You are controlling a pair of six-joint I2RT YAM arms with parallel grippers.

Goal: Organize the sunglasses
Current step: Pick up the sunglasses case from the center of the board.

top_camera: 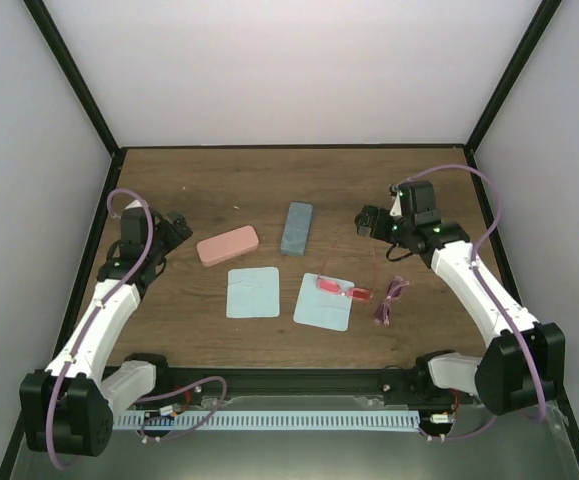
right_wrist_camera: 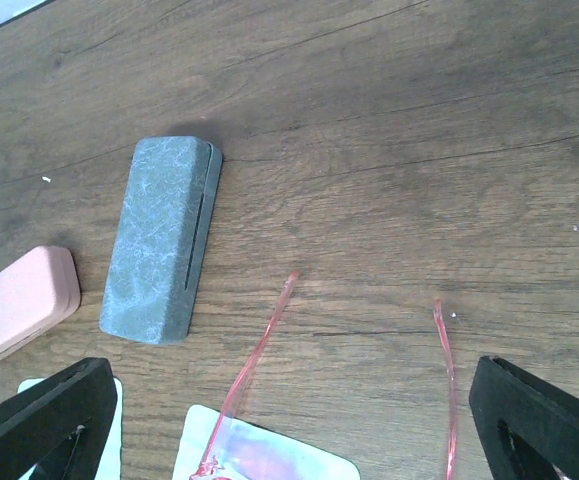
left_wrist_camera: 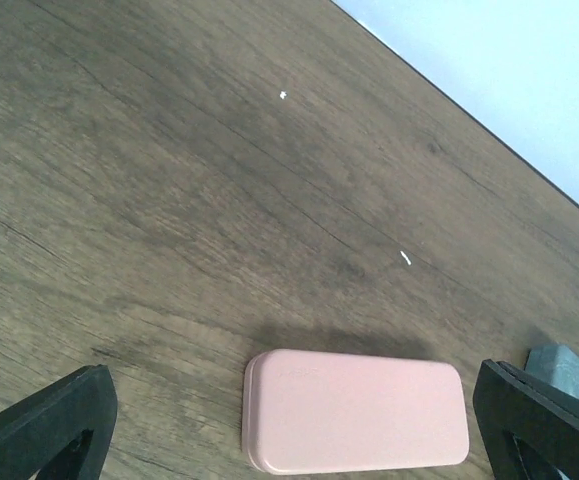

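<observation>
Top external view: two oblong cases lie toward the middle of the table (top_camera: 269,180). The pink case (top_camera: 228,245) lies slantwise on the left. The blue-grey case (top_camera: 296,228) lies just to its right, apart from it, with one end pointing to the far wall. Both cases are closed, and what they hold cannot be told.

Nearer the arms lie two pale blue cloths, side by side and apart. The left cloth (top_camera: 253,292) is bare. The red sunglasses (top_camera: 344,289) rest on the far right corner of the right cloth (top_camera: 324,301) and reach past its edge onto the wood. In the right wrist view their thin arms are unfolded, pointing away over the table. The pinkish-purple sunglasses (top_camera: 390,298) lie on the bare table just right of that cloth, apart from the red pair.

The left gripper (top_camera: 179,228) hovers left of the pink case with its jaws spread wide and nothing between them. In the left wrist view the pink case lies flat on the wood below. The right gripper (top_camera: 366,224) hangs right of the blue-grey case, beyond the red sunglasses, equally spread and empty.

The table is dark brown wood grain. Plain white walls edged with black bars close it in on three sides.
</observation>
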